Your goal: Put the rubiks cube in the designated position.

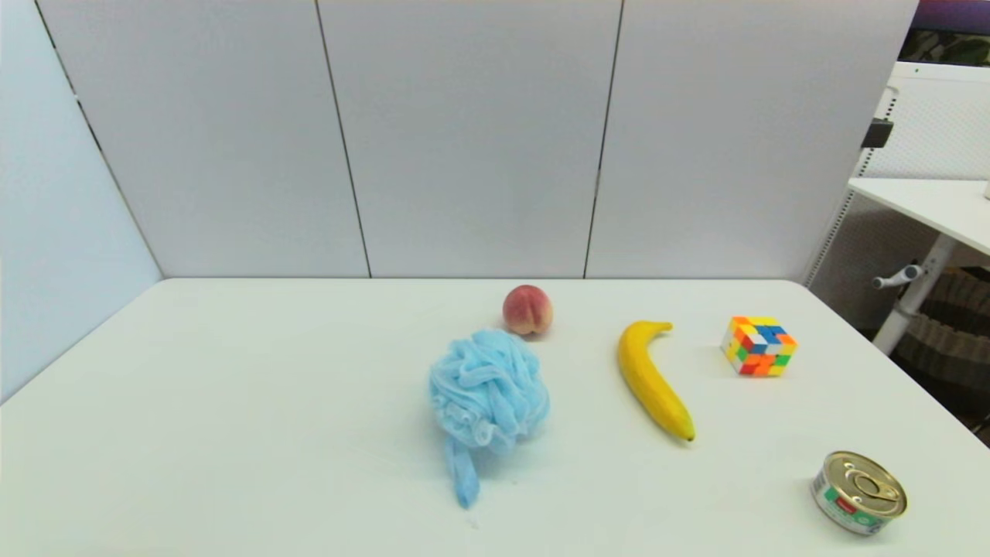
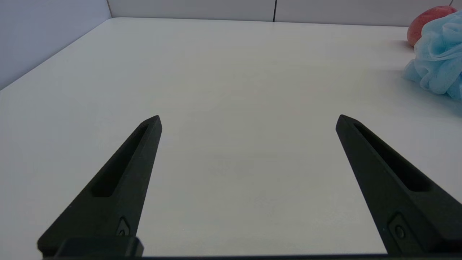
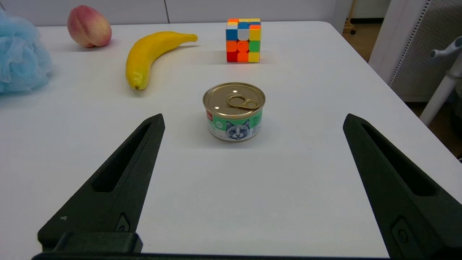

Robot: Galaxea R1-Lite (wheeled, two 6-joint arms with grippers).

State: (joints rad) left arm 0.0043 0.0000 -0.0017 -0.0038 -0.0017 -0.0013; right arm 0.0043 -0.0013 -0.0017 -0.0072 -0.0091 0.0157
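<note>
The rubiks cube rests on the white table at the right, just right of the banana; the right wrist view shows the rubiks cube beyond the can. My right gripper is open and empty, low over the table's near right part, well short of the cube. My left gripper is open too, over bare tabletop at the near left. Neither arm shows in the head view. The designated position carries no mark, so I cannot pick it out on the white tabletop.
A yellow banana lies mid-right, a peach behind a blue bath pouf at centre. A cat-food can stands near the front right corner, between my right gripper and the cube. The table's right edge drops off by another desk.
</note>
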